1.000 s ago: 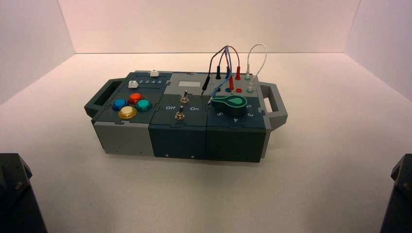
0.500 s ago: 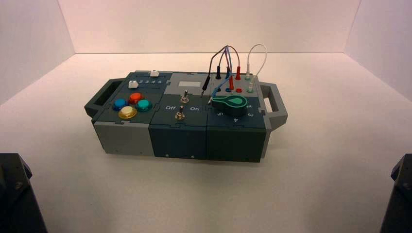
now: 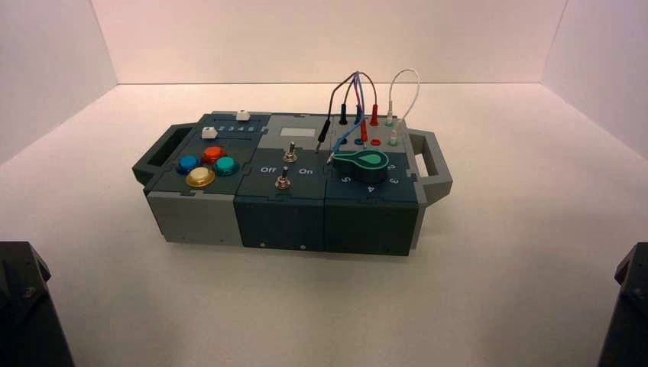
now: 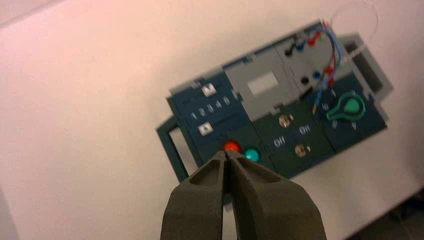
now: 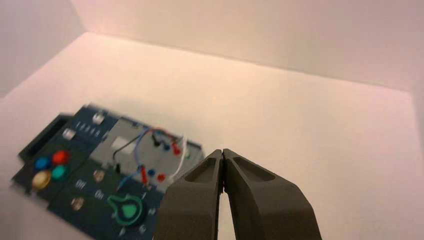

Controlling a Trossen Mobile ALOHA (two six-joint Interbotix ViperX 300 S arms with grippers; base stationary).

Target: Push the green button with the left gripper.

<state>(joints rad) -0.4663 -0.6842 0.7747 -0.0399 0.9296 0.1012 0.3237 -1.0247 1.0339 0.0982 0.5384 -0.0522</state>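
The green button (image 3: 225, 165) sits on the left end of the box's top, in a cluster with a red (image 3: 213, 154), a blue (image 3: 187, 163) and a yellow button (image 3: 200, 177). In the left wrist view my left gripper (image 4: 227, 155) is shut and empty, held well above and short of the box. Its tip lines up just beside the red button (image 4: 231, 146), with the green button (image 4: 251, 154) next to it. The fingers hide the blue and yellow buttons there. My right gripper (image 5: 222, 151) is shut and empty, far from the box. The green button also shows in the right wrist view (image 5: 59, 172).
The box (image 3: 199, 218) has carrying handles at both ends. It bears two toggle switches (image 3: 289, 153), a teal teardrop knob (image 3: 367, 160), plugged wires (image 3: 359, 95) and two white sliders (image 3: 208, 133). Both arms' dark bodies sit at the near corners (image 3: 23, 306).
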